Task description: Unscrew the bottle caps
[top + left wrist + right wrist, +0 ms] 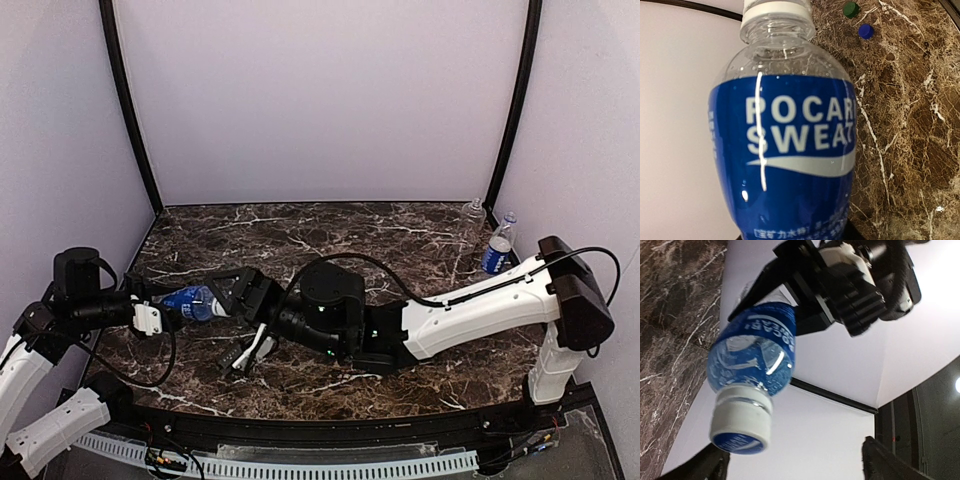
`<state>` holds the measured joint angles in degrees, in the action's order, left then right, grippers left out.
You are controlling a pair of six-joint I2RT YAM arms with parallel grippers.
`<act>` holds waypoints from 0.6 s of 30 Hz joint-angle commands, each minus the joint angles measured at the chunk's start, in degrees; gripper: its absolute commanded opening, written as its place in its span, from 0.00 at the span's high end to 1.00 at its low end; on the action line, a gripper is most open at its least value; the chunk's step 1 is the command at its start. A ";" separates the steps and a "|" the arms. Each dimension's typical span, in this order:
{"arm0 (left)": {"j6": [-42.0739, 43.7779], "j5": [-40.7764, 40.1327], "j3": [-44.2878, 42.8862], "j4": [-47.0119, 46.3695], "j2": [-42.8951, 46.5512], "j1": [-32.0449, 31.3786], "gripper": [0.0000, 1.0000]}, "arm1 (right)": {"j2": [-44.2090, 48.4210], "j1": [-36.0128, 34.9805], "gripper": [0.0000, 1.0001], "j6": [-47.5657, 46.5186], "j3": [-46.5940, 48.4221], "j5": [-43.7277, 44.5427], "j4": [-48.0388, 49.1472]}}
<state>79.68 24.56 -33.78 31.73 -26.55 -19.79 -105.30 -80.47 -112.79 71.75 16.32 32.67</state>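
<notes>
My left gripper point(150, 316) is shut on a clear bottle with a blue label point(190, 302) and holds it sideways above the table, its white cap point(215, 308) pointing right. The label fills the left wrist view point(785, 165). My right gripper point(238, 318) is open at the cap end. In the right wrist view the bottle point(752, 347) and its cap point(740, 426) sit close to one of the fingers point(715, 466), apart from the other. Two more bottles stand at the back right, one plain clear point(473, 212) and one blue-labelled point(499, 246). The brown bottle is out of view.
A loose green cap point(850, 8) and a loose blue cap point(866, 31) lie on the dark marble table point(330, 235). White walls close in the back and sides. My right arm point(470, 310) stretches across the table's front half.
</notes>
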 commanded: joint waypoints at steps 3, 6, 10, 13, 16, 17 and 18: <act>-7.82 -6.95 2.73 -9.11 0.74 0.02 0.65 | 1.04 0.60 0.01 17.67 1.95 6.54 6.75; -11.04 -12.17 4.49 -17.38 0.78 0.02 0.65 | 4.07 1.55 0.01 40.12 4.10 1.93 -8.56; -11.77 -18.97 7.37 -30.21 0.53 -0.06 0.65 | 4.59 6.94 0.01 76.26 13.35 -14.15 -28.04; -11.08 -21.20 7.43 -32.82 0.18 -0.14 0.65 | 3.59 10.25 0.01 90.04 15.00 -24.40 -28.87; -10.76 -21.69 6.95 -33.05 -0.20 -0.25 0.65 | 1.81 13.61 0.01 104.79 17.97 -33.02 -27.28; -10.37 -21.72 7.01 -33.14 -0.25 -0.31 0.65 | 1.00 14.97 0.01 110.61 19.49 -35.55 -27.18; -9.44 -21.87 7.14 -33.18 -0.25 -0.33 0.65 | -0.08 16.58 0.02 117.72 21.27 -38.61 -26.86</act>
<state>69.80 5.26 -26.96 3.18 -26.57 -19.84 -103.00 -67.92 -27.09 88.05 -6.55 7.90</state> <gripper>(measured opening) 0.355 0.986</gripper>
